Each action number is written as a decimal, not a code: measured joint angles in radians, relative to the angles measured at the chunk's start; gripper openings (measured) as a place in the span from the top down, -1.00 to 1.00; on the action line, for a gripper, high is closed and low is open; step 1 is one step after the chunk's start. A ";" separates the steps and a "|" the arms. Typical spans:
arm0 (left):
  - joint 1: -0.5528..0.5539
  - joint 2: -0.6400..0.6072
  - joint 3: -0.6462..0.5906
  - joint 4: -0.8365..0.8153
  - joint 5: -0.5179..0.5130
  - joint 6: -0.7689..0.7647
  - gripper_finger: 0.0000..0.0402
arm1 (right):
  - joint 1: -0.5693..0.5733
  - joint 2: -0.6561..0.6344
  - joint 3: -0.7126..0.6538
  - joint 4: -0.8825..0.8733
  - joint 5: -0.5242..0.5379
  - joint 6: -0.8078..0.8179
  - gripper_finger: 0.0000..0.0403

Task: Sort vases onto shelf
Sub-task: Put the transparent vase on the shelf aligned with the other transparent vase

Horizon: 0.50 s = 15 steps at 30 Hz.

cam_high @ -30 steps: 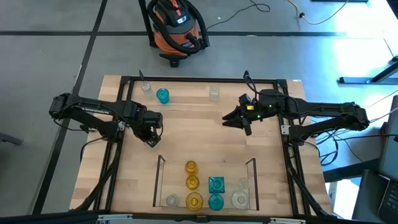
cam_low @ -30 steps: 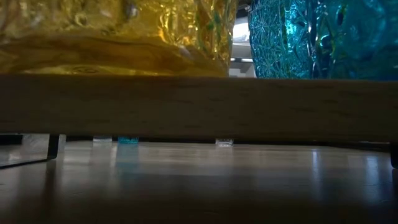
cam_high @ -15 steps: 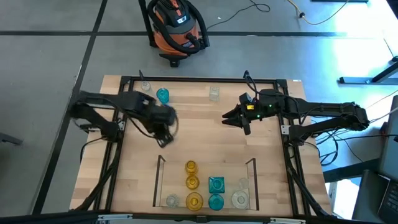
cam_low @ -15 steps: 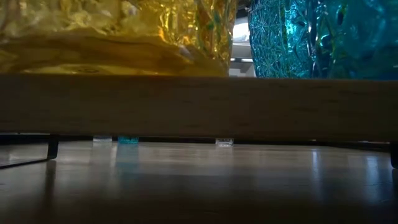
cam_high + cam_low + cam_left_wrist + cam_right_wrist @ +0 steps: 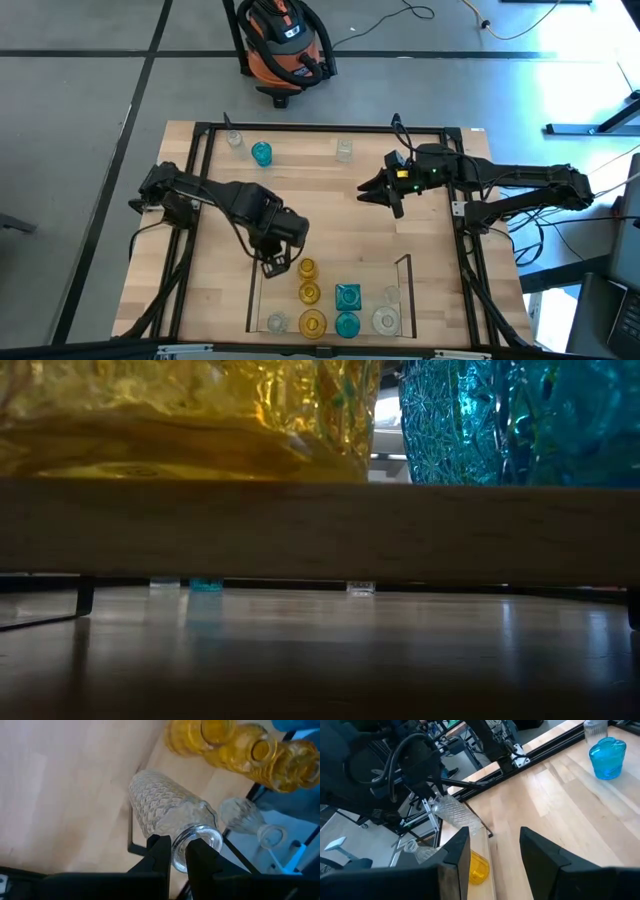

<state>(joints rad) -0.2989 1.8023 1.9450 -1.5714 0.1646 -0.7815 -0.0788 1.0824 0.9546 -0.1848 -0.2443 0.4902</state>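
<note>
Left gripper: lower centre-left of the high view, at the left rail of the shelf; fingers pinched on the rim of a clear vase.
Clear vase: ribbed glass, tilted, its mouth between the two dark fingers at the bottom of the left wrist view, its body reaching away from them over the bare wood and the shelf rail.
Right gripper: centre-right of the high view, over open tabletop; fingers stand apart with nothing between them.
Shelf contents: three amber vases in a column, two teal vases beside them, clear ones at the lower corners.
Unsorted vases: a teal vase and two clear vases near the upper edge of the table, well apart from both grippers.
</note>
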 joint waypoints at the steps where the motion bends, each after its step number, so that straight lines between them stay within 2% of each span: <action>1: -0.007 0.000 0.000 0.000 0.005 -0.008 0.86 | 0.000 0.000 0.000 0.000 0.000 -0.001 0.33; 11: -0.081 0.000 -0.001 0.074 0.026 -0.102 0.86 | 0.000 0.000 0.000 0.000 -0.001 -0.002 0.33; 15: -0.113 0.000 -0.037 0.112 0.038 -0.115 0.86 | 0.000 0.000 0.000 0.000 -0.001 -0.002 0.33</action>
<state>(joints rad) -0.4120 1.8019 1.9081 -1.4597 0.2023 -0.8969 -0.0788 1.0824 0.9546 -0.1852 -0.2451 0.4885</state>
